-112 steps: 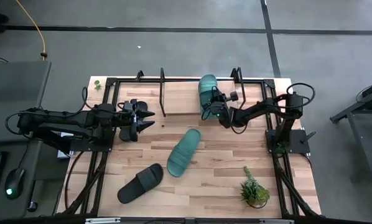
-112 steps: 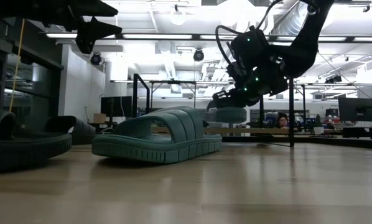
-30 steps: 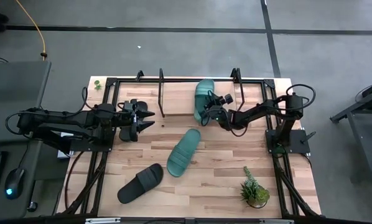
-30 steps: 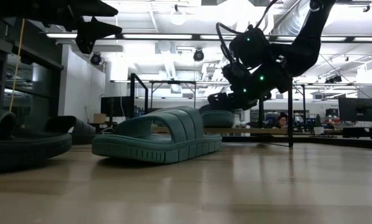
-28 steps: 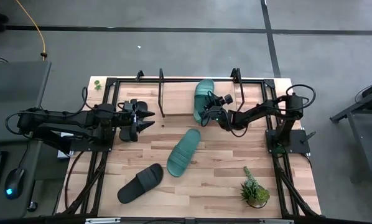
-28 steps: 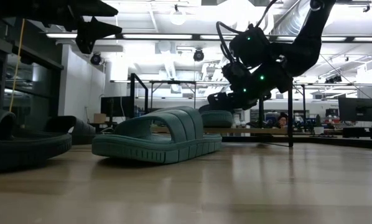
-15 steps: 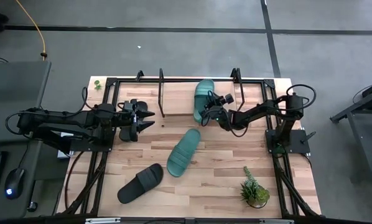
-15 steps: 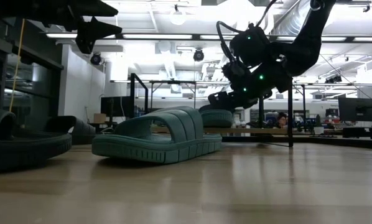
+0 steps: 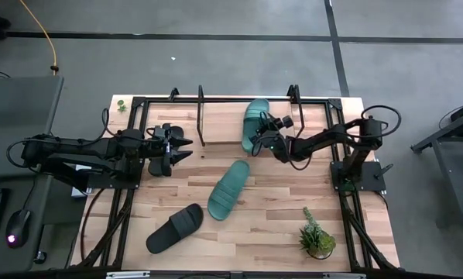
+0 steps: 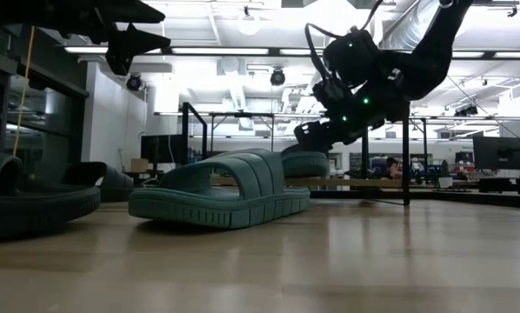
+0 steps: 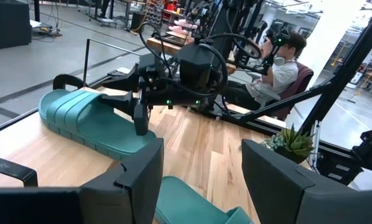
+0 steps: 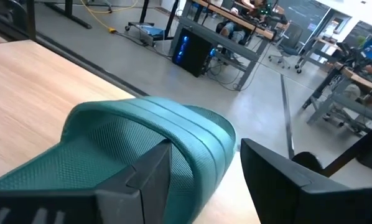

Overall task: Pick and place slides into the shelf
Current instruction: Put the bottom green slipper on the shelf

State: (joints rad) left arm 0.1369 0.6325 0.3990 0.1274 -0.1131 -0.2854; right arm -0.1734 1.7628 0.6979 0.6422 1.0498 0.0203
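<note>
One teal slide [image 9: 254,122] lies sole-down on the shelf [image 9: 220,128] at the table's far edge, with its strap end [image 12: 155,124] toward the far side. My right gripper [image 9: 260,142] hovers open at its strap; one finger [image 12: 136,177] is over the footbed and the other [image 12: 279,180] stands beside the slide. A second teal slide [image 9: 228,188] rests on its sole mid-table, and a black slide [image 9: 175,228] lies nearer the front. My left gripper [image 9: 183,149] waits open and raised at the table's left. My right gripper's fingers stand at the teal slide's strap, coming nearly level from the table's right. I cannot tell whether either finger touches it. The slide lies flat on the shelf board.
The shelf's black upright posts [image 9: 202,116] [image 9: 295,108] stand on either side of the placed slide. A potted plant [image 9: 317,236] stands at the front right. A dark slide shape [image 10: 99,178] shows far back on the left. A person sits beyond the table [image 11: 285,62].
My right gripper has turned a little and shifted slightly at the teal slide's strap. The slide has stayed lying on the shelf.
</note>
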